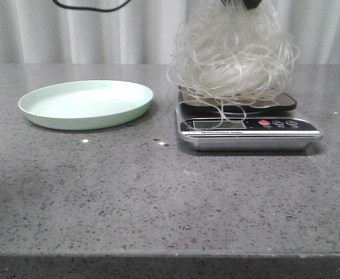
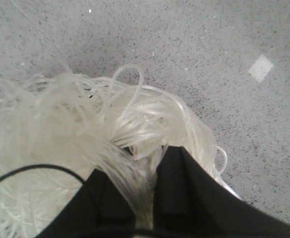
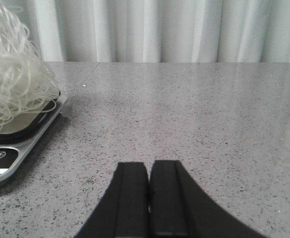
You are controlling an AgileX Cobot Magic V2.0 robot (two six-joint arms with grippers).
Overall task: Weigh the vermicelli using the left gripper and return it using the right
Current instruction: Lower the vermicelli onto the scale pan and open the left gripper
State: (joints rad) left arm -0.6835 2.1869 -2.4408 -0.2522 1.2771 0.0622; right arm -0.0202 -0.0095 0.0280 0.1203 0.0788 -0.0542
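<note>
The left tool (image 2: 144, 198) pinches the top of the vermicelli (image 1: 232, 55), a bushy tangle of thin, translucent whitish strands, directly below it on the electronic kitchen scale (image 1: 248, 125), apparently for weighing. The right tool (image 3: 148, 193), fingers pressed together and empty, waits beside the scale over the speckled grey bench (image 1: 158, 197). The smooth pale green plate (image 1: 86, 103) sits well off to the side.

Vermicelli (image 1: 233, 55) on the scale (image 1: 248, 125), right of the plate (image 1: 85, 104).
</note>
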